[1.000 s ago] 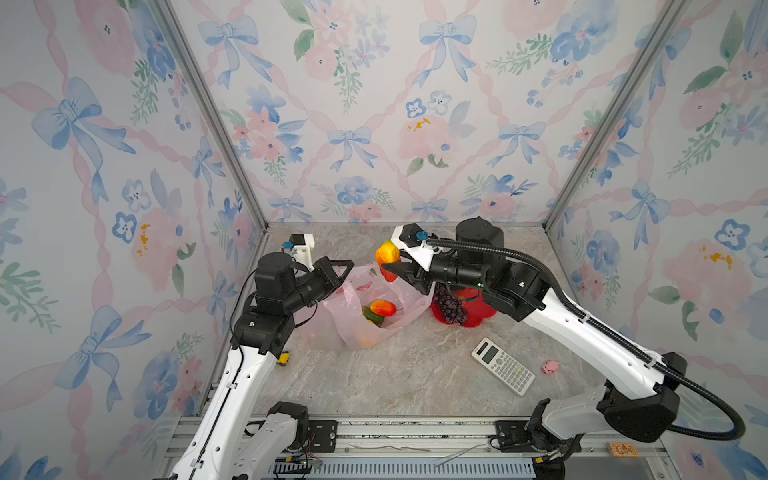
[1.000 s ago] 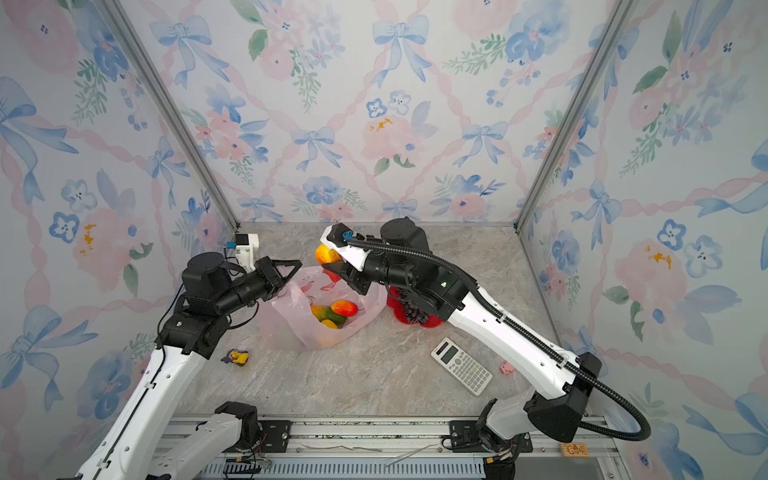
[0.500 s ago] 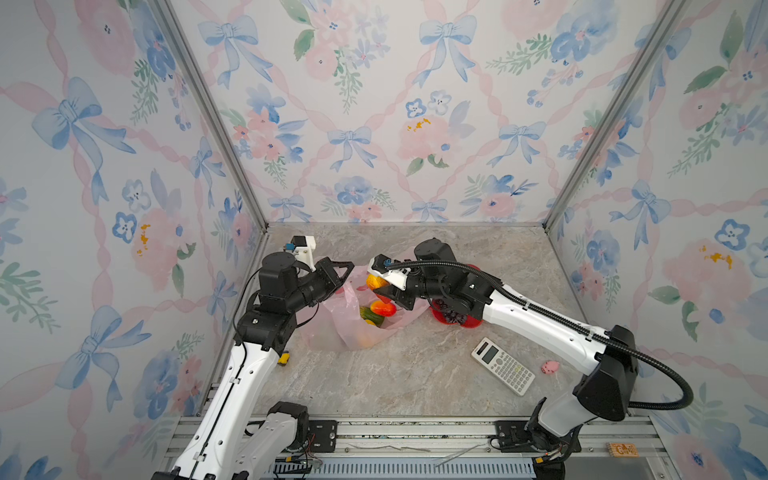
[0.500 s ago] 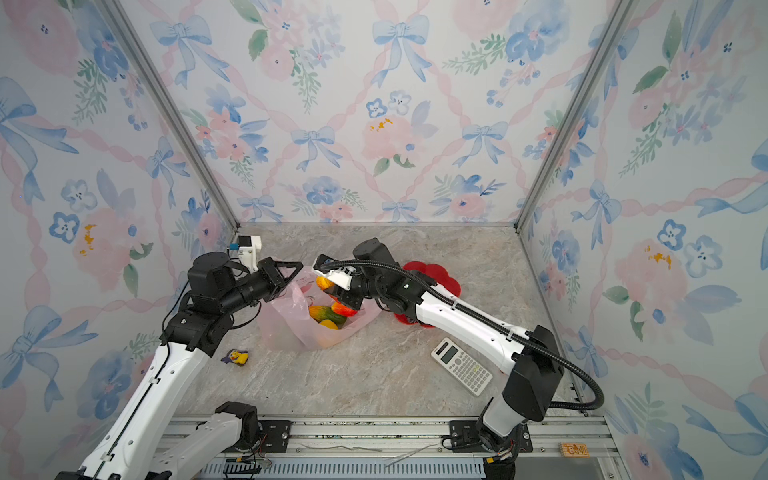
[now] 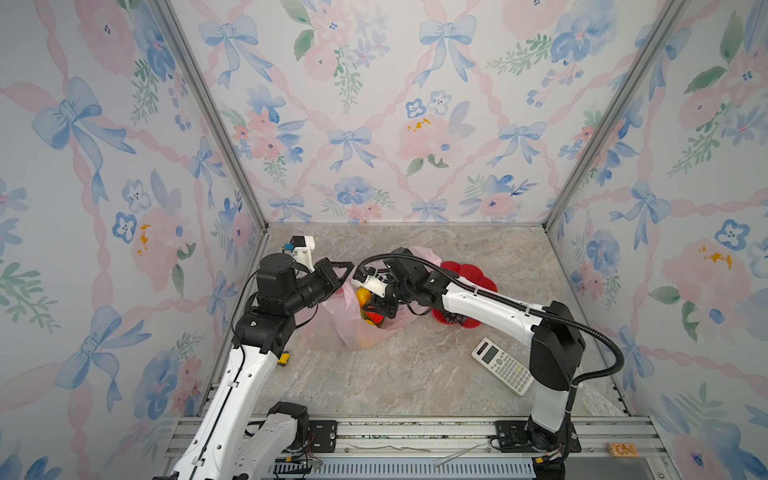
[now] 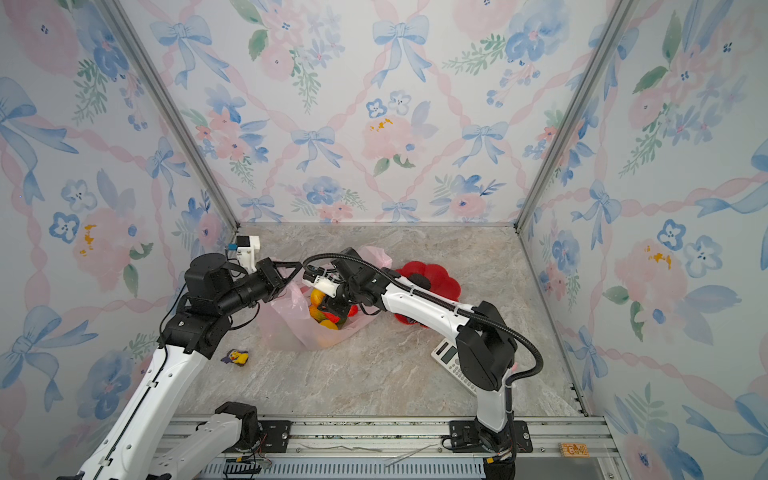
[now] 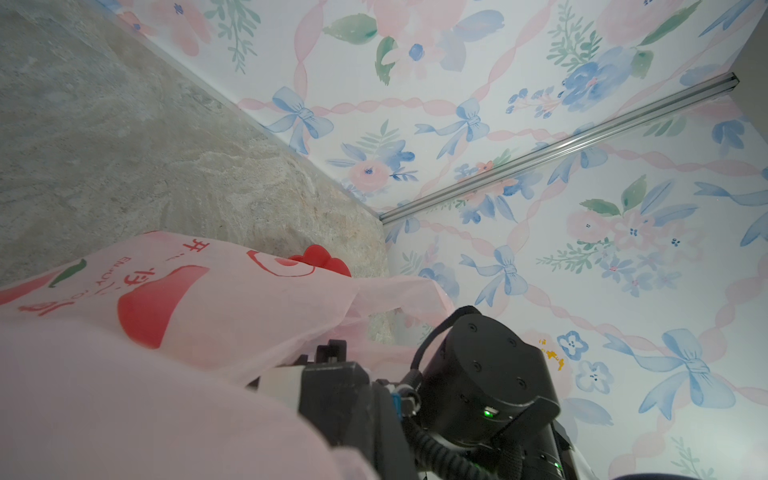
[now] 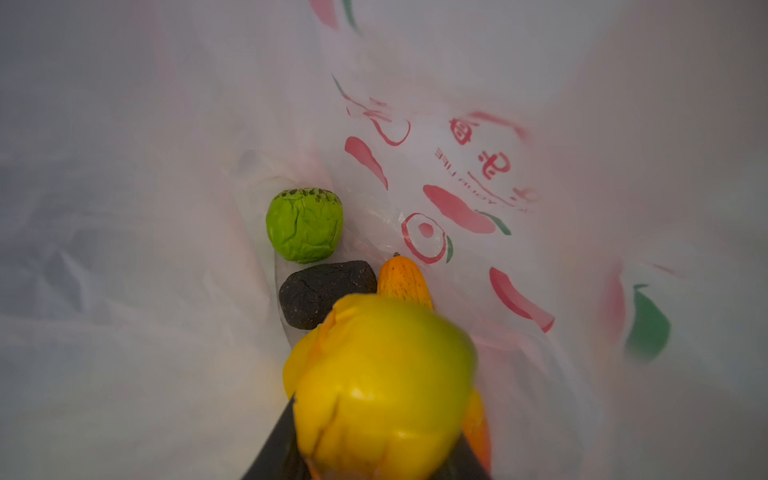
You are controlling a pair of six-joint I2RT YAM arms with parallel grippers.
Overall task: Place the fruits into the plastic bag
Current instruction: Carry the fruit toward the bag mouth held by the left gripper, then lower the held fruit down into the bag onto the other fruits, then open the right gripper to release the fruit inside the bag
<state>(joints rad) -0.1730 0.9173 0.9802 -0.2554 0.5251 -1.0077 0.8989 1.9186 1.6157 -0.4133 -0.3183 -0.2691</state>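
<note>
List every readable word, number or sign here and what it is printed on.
"ENJOY": red print on the plastic bag, rest of the line lost in a crease.
"LIFE": same bag, seen reversed from inside in the right wrist view.
Red Chinese characters on the bag: too creased to read surely.
The calculator keys: too small.
The orange tag: too small.

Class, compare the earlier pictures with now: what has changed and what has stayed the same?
The right gripper carried the mango down from above the bag into its mouth, still gripping it. The left gripper keeps holding the bag's edge; plate and calculator are unmoved.
</note>
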